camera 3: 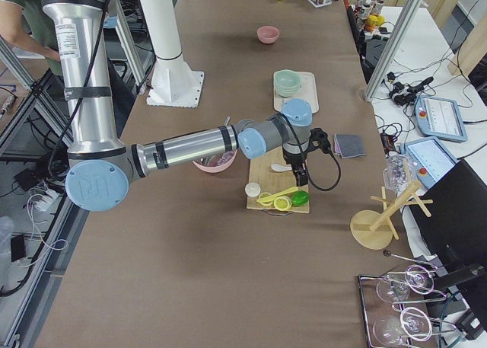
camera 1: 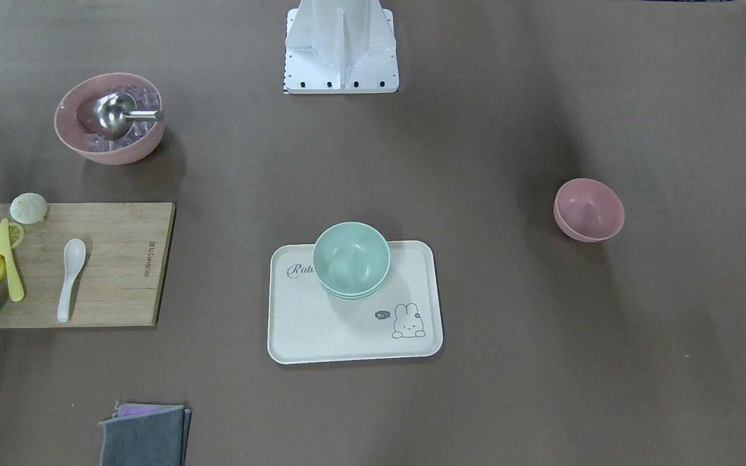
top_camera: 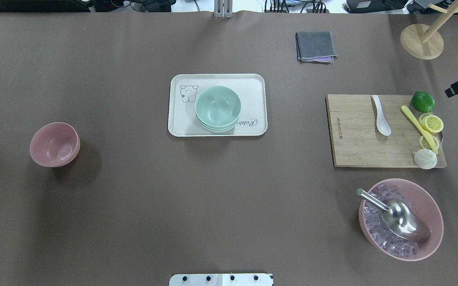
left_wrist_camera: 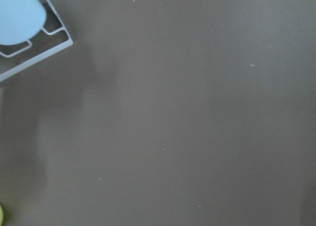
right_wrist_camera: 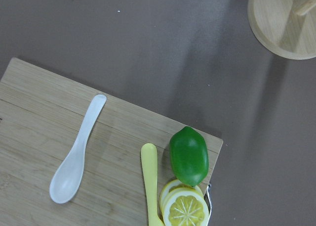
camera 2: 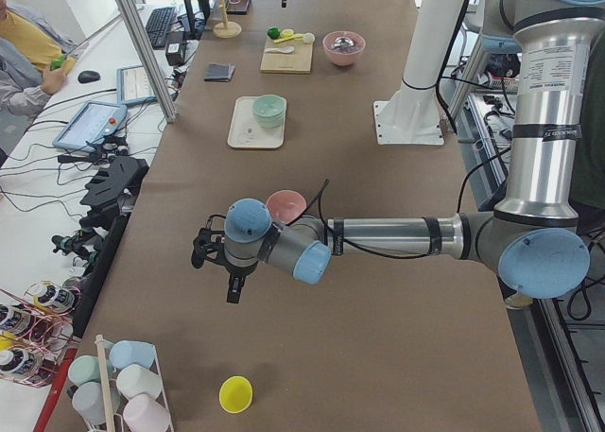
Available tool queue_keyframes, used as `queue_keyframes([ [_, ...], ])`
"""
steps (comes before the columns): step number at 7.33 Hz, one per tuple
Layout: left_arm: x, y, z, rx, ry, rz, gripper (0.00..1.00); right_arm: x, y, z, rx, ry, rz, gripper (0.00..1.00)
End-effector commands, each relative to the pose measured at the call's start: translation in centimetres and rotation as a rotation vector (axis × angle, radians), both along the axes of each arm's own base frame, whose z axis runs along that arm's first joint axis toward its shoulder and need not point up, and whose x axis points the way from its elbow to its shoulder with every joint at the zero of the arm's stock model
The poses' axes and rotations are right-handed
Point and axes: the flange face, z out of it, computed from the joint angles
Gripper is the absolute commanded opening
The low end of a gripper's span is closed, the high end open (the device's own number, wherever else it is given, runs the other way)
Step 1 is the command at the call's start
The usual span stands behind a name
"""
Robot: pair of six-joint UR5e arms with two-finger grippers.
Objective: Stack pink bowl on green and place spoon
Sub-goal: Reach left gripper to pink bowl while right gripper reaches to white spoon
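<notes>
A small pink bowl [top_camera: 55, 143] stands empty on the table's left part; it also shows in the front view [camera 1: 588, 210]. Green bowls [top_camera: 217, 108] sit stacked on a cream tray [top_camera: 253, 85] at the middle. A white spoon [top_camera: 381, 119] lies on a wooden cutting board [top_camera: 352, 135]; the right wrist view shows the spoon [right_wrist_camera: 76, 152] below it. My left gripper [camera 2: 231, 285] hangs beyond the pink bowl [camera 2: 285, 205], toward the table's left end. My right gripper [camera 3: 298, 174] hovers over the board's outer end. I cannot tell whether either is open or shut.
A large pink bowl [top_camera: 435, 214] holds ice cubes and a metal scoop [top_camera: 402, 218]. A lime [top_camera: 423, 101], lemon slices [top_camera: 431, 124] and a yellow knife [top_camera: 418, 127] lie on the board. A grey cloth [top_camera: 315, 46] and a wooden stand [top_camera: 422, 41] are at the far right.
</notes>
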Motion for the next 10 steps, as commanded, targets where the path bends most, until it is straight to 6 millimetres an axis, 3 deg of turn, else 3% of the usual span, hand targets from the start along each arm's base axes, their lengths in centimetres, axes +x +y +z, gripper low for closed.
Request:
queue_keyframes([
  [1,10.9,0.4,-4.1,-0.078,0.045,0.052,0.98,-5.1,-4.3,0.1,-0.002,0.008,-0.055,1.0],
  [2,15.7,1.7,-6.7,-0.097,0.055,0.052,0.98,-5.8,-5.0,-0.8,0.0,-0.006,-0.056,1.0],
  [3,19.4,3.2,-7.6,-0.108,0.058,0.063,0.98,-7.4,-4.5,-2.1,-0.024,-0.022,-0.034,1.0],
  [5,22.4,6.3,-6.2,-0.076,0.076,0.14,0.92,-13.6,-3.6,-3.5,0.029,-0.03,-0.023,1.0],
  [6,23.0,6.4,-6.2,-0.075,0.078,0.149,0.77,-15.2,-3.5,-3.9,0.014,-0.022,0.02,1.0],
  [7,23.1,6.3,-6.5,-0.08,0.083,0.142,0.56,-15.5,-3.4,-3.8,0.006,-0.02,0.024,1.0],
  [8,23.2,6.2,-6.6,-0.097,0.088,0.128,0.18,-15.7,-3.6,-3.1,-0.008,-0.014,0.025,1.0],
  [10,23.2,6.3,-6.7,-0.1,0.091,0.127,0.0,-15.9,-3.7,-2.7,-0.019,-0.012,0.023,1.0],
])
